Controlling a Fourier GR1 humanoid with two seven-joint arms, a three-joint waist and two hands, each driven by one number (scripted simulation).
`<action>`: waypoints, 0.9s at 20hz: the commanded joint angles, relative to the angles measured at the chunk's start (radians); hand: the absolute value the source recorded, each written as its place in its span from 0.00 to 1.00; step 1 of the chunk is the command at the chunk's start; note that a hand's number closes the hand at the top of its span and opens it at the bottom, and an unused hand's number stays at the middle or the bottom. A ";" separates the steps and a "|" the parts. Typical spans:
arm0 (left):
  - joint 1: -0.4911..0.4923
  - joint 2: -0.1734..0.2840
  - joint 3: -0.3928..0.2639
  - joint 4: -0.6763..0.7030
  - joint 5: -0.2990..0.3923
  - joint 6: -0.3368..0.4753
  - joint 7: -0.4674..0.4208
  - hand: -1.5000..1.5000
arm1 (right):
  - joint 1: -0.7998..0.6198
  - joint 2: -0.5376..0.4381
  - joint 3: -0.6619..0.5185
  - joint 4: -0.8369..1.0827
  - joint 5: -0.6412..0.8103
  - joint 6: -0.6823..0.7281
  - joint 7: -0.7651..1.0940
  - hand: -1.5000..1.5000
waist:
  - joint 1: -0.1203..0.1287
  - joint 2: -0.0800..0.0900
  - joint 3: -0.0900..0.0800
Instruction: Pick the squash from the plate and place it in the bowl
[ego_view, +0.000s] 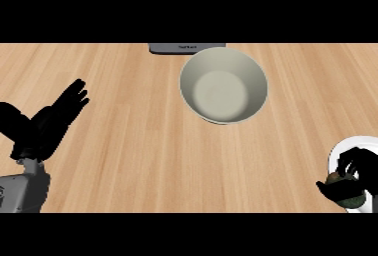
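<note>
Squash (345, 194): dark green-brown, low on the white plate (341, 150) at the lower right edge, mostly covered by the right hand (356, 167).
Right hand: fingers and thumb curl down around the squash, closing on its sides; whether it is off the plate, I cannot tell.
Left hand (55, 117): resting at the left, fingers straight and spread, holding nothing.
Bowl (224, 85): pale, deep, well apart from the plate, up near the counter's (133, 165) far edge.
Handling, my read: probably stiff-skinned, smooth and rounded, so likely to roll; best taken across its thick middle.
Grey slab (184, 48): just behind the bowl.
</note>
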 joint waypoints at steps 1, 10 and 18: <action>0.032 -0.013 0.001 -0.004 -0.015 0.011 -0.027 0.50 | 0.164 0.010 0.105 -0.197 0.050 -0.031 -0.099 1.00 | -0.013 -0.002 0.001; -0.035 -0.011 0.009 0.048 -0.015 0.005 -0.010 0.50 | 0.248 -0.054 0.029 -0.715 -0.017 0.145 0.048 1.00 | -0.015 -0.001 0.000; 0.024 -0.012 0.007 0.006 0.000 -0.027 -0.012 0.50 | 0.114 -0.088 -0.081 -1.007 -0.149 0.395 0.302 1.00 | 0.008 0.002 -0.001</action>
